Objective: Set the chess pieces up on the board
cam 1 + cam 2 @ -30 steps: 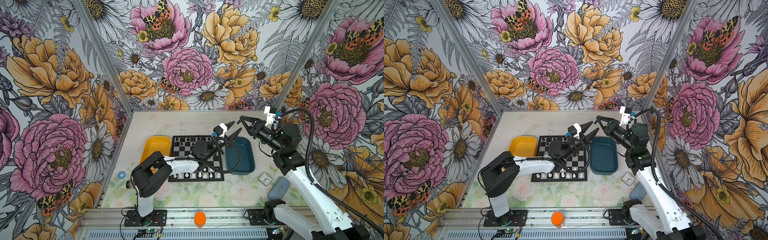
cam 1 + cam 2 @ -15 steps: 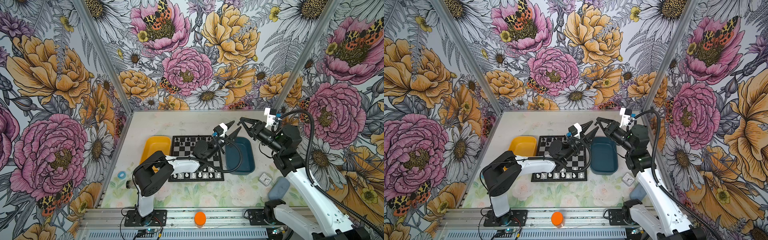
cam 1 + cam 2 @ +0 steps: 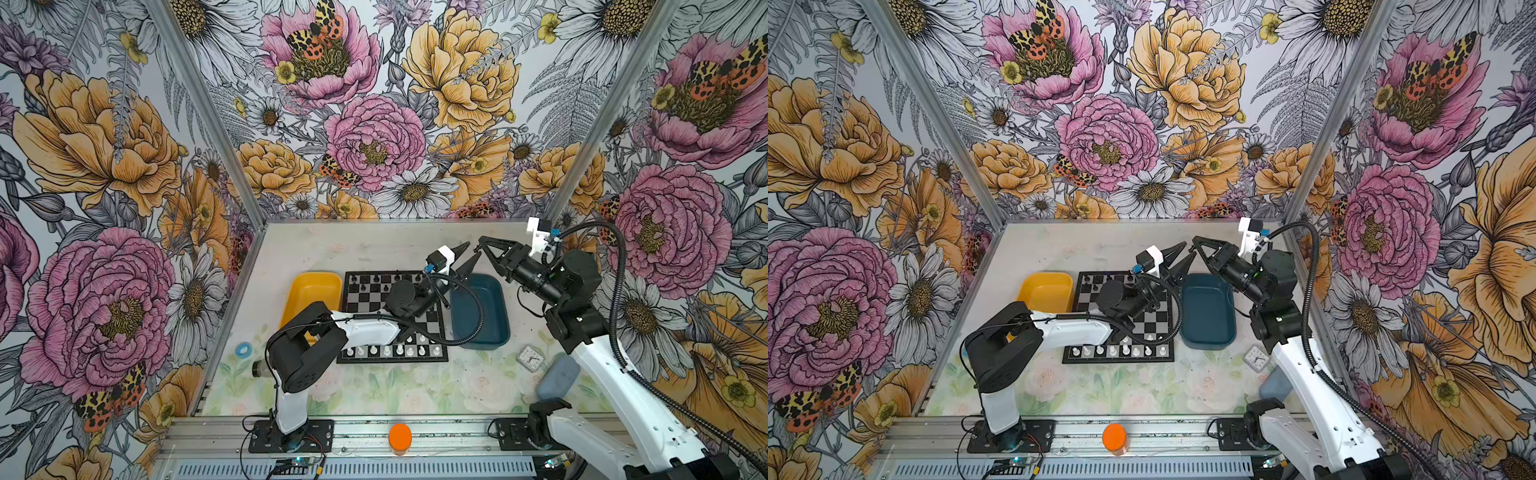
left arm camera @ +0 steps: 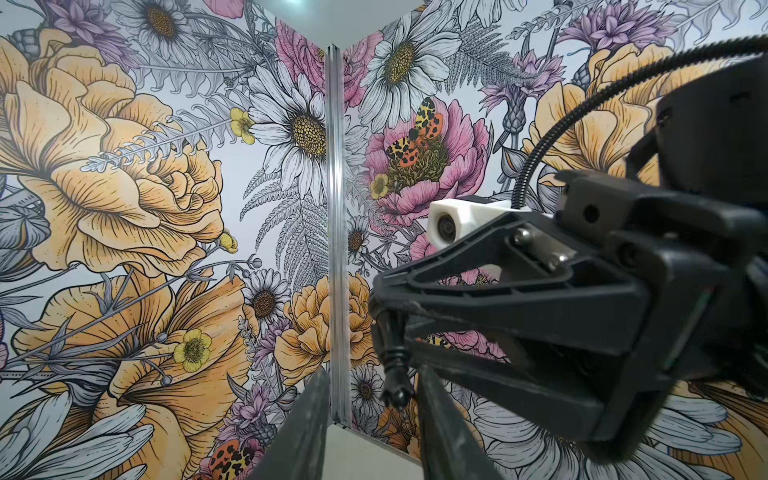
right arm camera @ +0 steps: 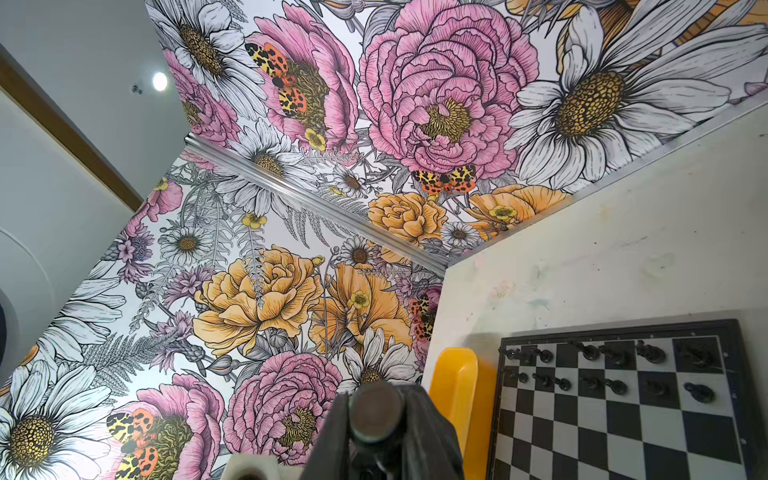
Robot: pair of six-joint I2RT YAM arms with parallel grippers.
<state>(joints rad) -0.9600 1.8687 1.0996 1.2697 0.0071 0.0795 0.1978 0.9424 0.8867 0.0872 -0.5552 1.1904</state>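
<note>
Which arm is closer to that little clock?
Right. The right arm rises just beside the clock; the left arm stretches over the board, well across from it.

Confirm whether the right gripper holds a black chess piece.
Yes, the right gripper pinches a black chess piece between its fingertips, plain in the left wrist view.

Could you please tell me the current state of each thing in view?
right pincer, shut on a black chess piece, held aloft
left pincer, open, fingers either side of that piece
chessboard, partly set
yellow tray, visible part empty
blue tray, empty
</note>
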